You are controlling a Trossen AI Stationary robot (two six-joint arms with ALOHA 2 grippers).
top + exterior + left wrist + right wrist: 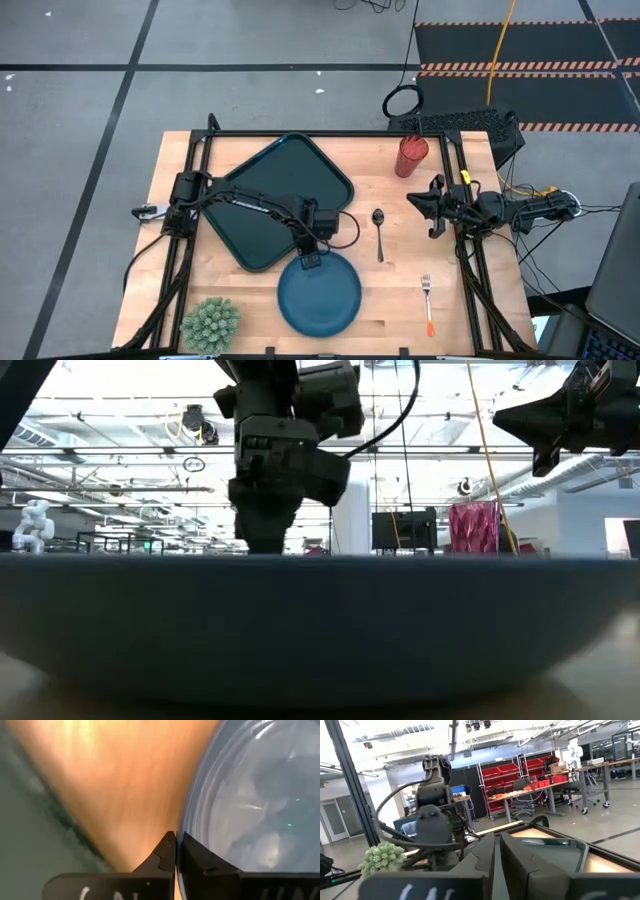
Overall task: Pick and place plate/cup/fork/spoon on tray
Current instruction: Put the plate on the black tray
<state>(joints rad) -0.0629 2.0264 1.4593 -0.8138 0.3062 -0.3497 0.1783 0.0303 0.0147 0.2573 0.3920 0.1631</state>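
The blue plate lies on the table at the near middle, just off the near corner of the dark tray. My left gripper is shut on the plate's far rim. The plate fills the bottom of the low view, with the left gripper coming down onto it. The red cup stands at the far right. The dark spoon and the orange-handled fork lie right of the plate. My right gripper hangs shut and empty above the table near the cup. My left gripper pinches the plate's far rim between its two fingers, one finger inside the plate and one outside over the wood. The fingers point down from above. The plate's underside rests on the table.
A green spiky plant stands at the near left corner. The table's black frame rails run along the left and right sides. Bare wood lies between the plate and the fork.
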